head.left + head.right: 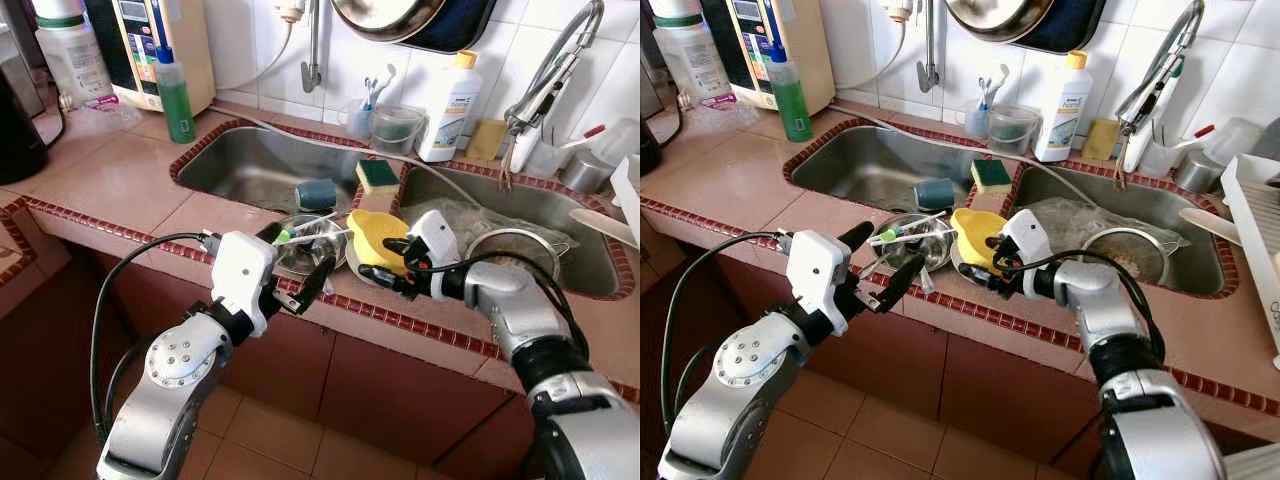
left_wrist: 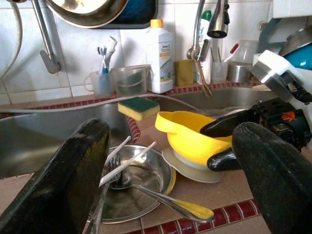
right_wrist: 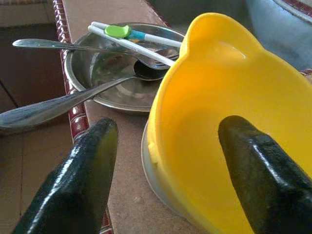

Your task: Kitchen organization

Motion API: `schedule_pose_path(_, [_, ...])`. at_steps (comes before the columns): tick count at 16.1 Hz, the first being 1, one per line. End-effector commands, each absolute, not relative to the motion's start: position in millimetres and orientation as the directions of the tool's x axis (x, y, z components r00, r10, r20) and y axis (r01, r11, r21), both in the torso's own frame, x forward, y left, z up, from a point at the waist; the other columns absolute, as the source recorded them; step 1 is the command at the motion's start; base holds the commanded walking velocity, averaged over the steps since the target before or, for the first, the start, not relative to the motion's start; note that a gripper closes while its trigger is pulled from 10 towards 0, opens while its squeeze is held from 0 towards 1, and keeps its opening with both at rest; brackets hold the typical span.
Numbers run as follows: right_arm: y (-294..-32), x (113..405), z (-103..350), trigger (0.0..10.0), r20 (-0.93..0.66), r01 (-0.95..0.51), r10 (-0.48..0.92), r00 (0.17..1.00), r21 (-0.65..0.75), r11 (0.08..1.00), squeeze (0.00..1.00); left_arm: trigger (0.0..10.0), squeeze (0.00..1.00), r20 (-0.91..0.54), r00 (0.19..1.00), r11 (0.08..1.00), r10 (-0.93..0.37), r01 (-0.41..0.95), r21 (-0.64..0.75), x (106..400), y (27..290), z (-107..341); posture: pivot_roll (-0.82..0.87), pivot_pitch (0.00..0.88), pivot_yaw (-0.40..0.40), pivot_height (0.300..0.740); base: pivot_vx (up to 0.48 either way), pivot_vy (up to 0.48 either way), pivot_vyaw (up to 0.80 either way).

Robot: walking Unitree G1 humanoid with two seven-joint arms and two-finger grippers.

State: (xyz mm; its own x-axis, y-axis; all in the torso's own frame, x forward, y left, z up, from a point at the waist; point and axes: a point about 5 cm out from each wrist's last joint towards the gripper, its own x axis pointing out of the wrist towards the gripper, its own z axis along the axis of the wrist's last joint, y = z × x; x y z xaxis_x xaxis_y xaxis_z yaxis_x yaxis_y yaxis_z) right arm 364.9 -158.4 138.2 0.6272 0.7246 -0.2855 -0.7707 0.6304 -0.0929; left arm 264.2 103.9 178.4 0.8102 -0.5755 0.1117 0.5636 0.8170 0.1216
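A yellow bowl [image 1: 372,235] stands tilted on a white saucer on the counter strip in front of the two sinks. My right gripper [image 1: 383,263] is open and straddles its near rim [image 3: 165,129], with one finger inside the bowl and one outside. To the bowl's left lies a steel plate [image 1: 310,250] holding a spoon, a fork [image 2: 114,168] and white sticks with a green tip [image 3: 117,31]. My left gripper [image 1: 297,255] hovers open at that plate's near edge, with nothing between its fingers [image 2: 73,175].
A blue cup [image 1: 316,193] lies in the left sink and a green-and-yellow sponge [image 1: 377,176] on the divider. A metal strainer [image 1: 520,245] sits in the right sink. A white detergent bottle [image 1: 448,108], green bottle [image 1: 174,95] and faucet [image 1: 545,85] line the back.
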Motion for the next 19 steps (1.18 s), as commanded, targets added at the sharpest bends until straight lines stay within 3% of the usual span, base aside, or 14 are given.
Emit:
schedule_pose_path(1, [-159.3,368.3,145.7,0.0,-0.282,-0.778,0.731,0.622,-0.114,0.618,0.0,10.0,0.0,0.115,0.811,0.818,-0.573,0.559,0.137,265.2,103.7,180.6,-0.02,0.019,-0.091,0.74,0.0,0.0,0.0])
schedule_pose_path(19, [-163.3,373.9,148.5,0.0,-0.27,-0.754,0.71,0.65,-0.111,0.648,0.0,10.0,0.0,0.118,0.813,0.82,-0.571,0.556,0.14,263.5,103.2,180.4,0.0,0.0,-0.094,0.74,0.0,0.0,0.0])
